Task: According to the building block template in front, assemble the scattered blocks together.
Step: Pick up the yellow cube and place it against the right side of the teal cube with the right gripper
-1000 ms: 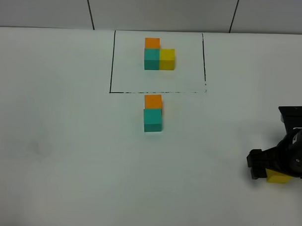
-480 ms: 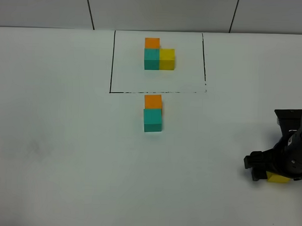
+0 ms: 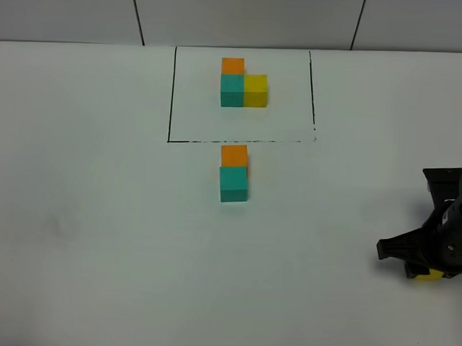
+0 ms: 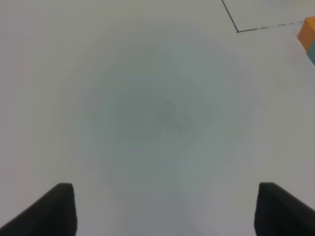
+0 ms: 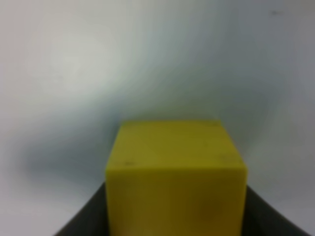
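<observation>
The building block template (image 3: 243, 86), an orange, teal and yellow L-cluster, sits inside the black drawn rectangle (image 3: 171, 95) at the back. Just in front of that rectangle, the loose orange block (image 3: 234, 155) touches the loose teal block (image 3: 234, 184). At the far right, my right gripper (image 3: 424, 268) is shut on the loose yellow block (image 3: 425, 275), which shows only as a sliver beneath it. The right wrist view shows this yellow block (image 5: 176, 172) pinched between dark fingers (image 5: 83, 221). My left gripper (image 4: 165, 211) is open over bare table, its fingertips (image 4: 49, 211) far apart.
The white table (image 3: 100, 229) stretches wide around the blocks. A corner of the drawn rectangle (image 4: 237, 29) and the orange block (image 4: 308, 33) appear at the edge of the left wrist view. Grey wall panels (image 3: 244, 18) rise behind the table.
The right gripper's jaws have closed onto the yellow block, which is now almost hidden beneath it. The other blocks and the left gripper have not moved.
</observation>
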Controlling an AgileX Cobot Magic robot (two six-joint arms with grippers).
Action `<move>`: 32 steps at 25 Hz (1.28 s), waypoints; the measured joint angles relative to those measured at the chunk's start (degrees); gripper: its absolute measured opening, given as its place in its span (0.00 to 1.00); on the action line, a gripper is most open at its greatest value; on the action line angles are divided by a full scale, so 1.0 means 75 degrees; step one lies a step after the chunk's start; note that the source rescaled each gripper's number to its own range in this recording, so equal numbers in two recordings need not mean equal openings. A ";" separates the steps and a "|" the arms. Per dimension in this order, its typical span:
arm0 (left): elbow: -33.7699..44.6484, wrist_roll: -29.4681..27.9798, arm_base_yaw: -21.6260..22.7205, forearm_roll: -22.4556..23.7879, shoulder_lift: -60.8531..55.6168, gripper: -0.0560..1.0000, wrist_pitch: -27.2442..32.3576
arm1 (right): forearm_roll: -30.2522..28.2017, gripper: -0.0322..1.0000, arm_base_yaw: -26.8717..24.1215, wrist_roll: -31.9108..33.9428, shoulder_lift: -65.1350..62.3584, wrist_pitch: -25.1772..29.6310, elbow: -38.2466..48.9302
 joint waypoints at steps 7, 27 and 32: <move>0.0000 0.0000 0.0000 0.0000 0.0000 0.71 0.0000 | -0.0758 0.05 0.0087 -0.1180 0.0000 0.1154 -0.1009; 0.0000 0.0000 0.0000 0.0000 0.0000 0.71 0.0000 | 0.0433 0.05 0.2437 -0.9932 0.2793 0.3597 -0.6145; 0.0000 0.0000 0.0000 0.0000 0.0000 0.71 0.0000 | 0.0532 0.05 0.2638 -1.0134 0.3370 0.3601 -0.6907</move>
